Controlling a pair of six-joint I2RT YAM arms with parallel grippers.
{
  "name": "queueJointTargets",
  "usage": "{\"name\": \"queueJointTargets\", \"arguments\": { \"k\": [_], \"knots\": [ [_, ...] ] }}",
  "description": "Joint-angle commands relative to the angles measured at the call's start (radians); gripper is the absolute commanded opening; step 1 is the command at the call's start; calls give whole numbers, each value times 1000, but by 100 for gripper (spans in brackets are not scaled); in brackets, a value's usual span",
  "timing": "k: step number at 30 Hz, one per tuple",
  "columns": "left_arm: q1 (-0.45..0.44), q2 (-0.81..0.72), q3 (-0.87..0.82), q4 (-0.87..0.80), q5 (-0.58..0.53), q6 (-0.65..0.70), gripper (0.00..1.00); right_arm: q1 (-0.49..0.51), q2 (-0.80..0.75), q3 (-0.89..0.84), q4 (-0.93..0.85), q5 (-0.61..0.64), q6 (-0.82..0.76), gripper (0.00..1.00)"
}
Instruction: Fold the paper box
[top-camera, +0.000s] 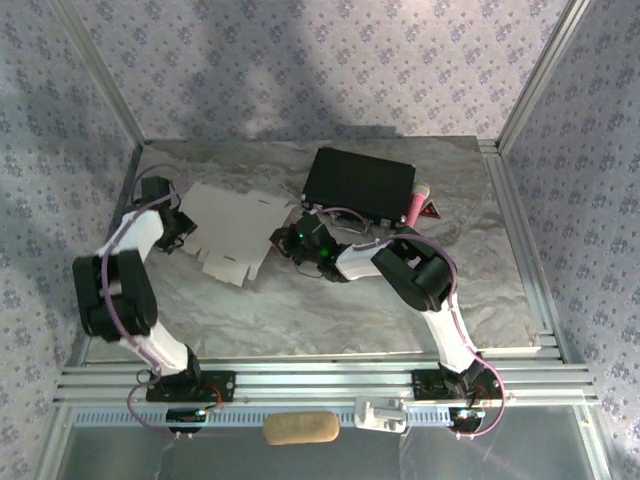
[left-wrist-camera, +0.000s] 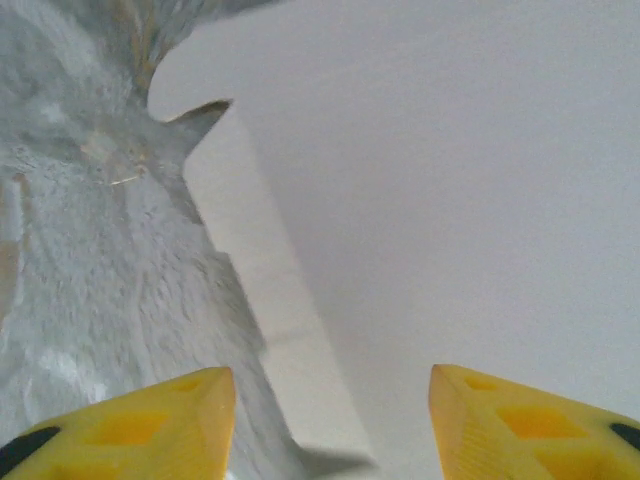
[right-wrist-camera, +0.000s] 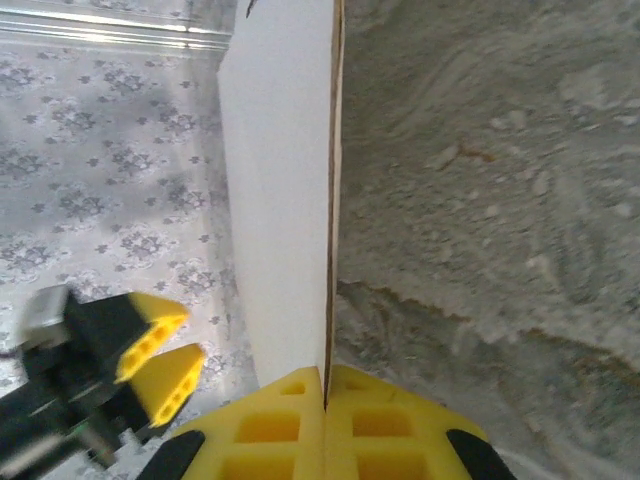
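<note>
Looking down from the top camera, you have the paper box (top-camera: 232, 228) lying as an unfolded white sheet on the crinkled grey table cover (top-camera: 330, 310). It sits left of centre, and its right end comes close to the black case (top-camera: 360, 185) behind it. Your left gripper (top-camera: 183, 230) is at the sheet's left edge. Your right gripper (top-camera: 287, 240) is at its right edge, just in front of the case. From this height you cannot tell how either pair of jaws stands. A pink object (top-camera: 418, 203) rests against the case's right end.

From the left wrist, your two yellow fingertips (left-wrist-camera: 130, 430) stand well apart, so these jaws are open. The sheet's white face (left-wrist-camera: 450, 200) fills the upper right. A notched flap edge runs down towards the gap between the fingers, over the table cover (left-wrist-camera: 80, 260).

From the right wrist, your jaws are pressed together on the sheet's thin edge, which rises straight up from the fingertips (right-wrist-camera: 290, 420). The white panel (right-wrist-camera: 280, 180) lies left of that edge and the table cover (right-wrist-camera: 480, 200) to its right. At the lower left you can see the left gripper (right-wrist-camera: 168, 352), its yellow fingers parted.
</note>
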Motion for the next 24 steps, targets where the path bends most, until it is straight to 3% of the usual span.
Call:
{"name": "queueJointTargets", "arguments": {
  "k": [1,7,12,16,19,22,24],
  "knots": [
    [-82,-209,13,24,-37,-3,58,12,-103,-4,-28,62,8,0],
    [-426,-461,91,-73,-270,130,62,19,-240,57,-184,97,8,0],
    [-696,-588,95,-87,-344,292,63,1,-333,160,-409,97,2,0],
    [-999,-580,84,-100,-619,464,62,-23,-378,264,-574,100,-2,0],
    [-1199,-579,28,-3,-843,611,60,-52,-387,341,-664,87,-7,0],
    [-1307,-573,-31,121,-998,760,62,-77,-385,414,-741,54,-4,0],
    [-1314,-557,-47,136,-1053,787,63,-89,-388,452,-782,40,-7,0]
  ]
}}
